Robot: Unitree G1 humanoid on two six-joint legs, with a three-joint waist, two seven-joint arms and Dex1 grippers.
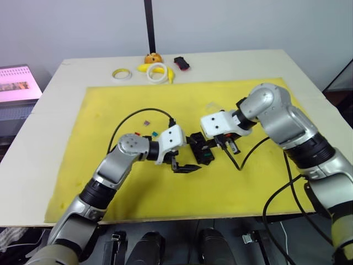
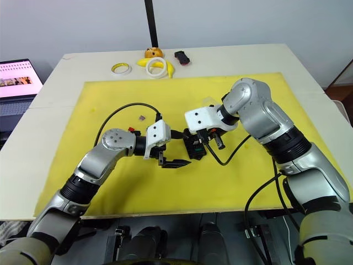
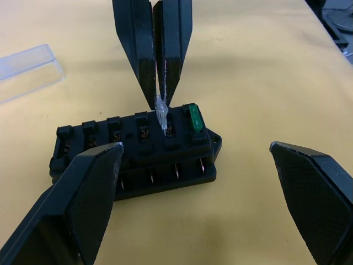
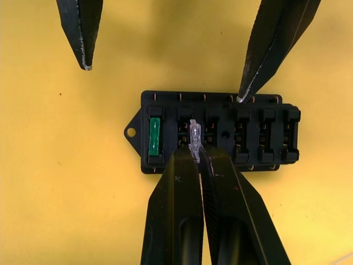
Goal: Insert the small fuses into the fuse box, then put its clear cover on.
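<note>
One fuse, a pale greyish translucent one (image 4: pixel 193 132), is pinched between the pressed-together fingers of the right gripper (image 4: pixel 197 157), its blades just above the second slot of the fuse box (image 4: pixel 220 131), just beside the green fuse (image 4: pixel 155 136) already seated in the end slot. The left gripper (image 3: pixel 196 165) stands spread wide around the box, one finger (image 4: pixel 262 49) close to its near edge, the other apart from it, so it looks ready to brace rather than hold. The box lies near the middle of the yellow mat (image 1: pixel 259 182); a few loose fuses (image 1: pixel 146 122) lie toward the mat's left half, and the clear cover (image 3: pixel 27 69) rests on the mat near the box. To seat this fuse well, I would keep it upright and square over the slot, press straight down, and steady the box with the left fingers so it cannot skid. No brand, label or writing can be read on the box or fuses.
</note>
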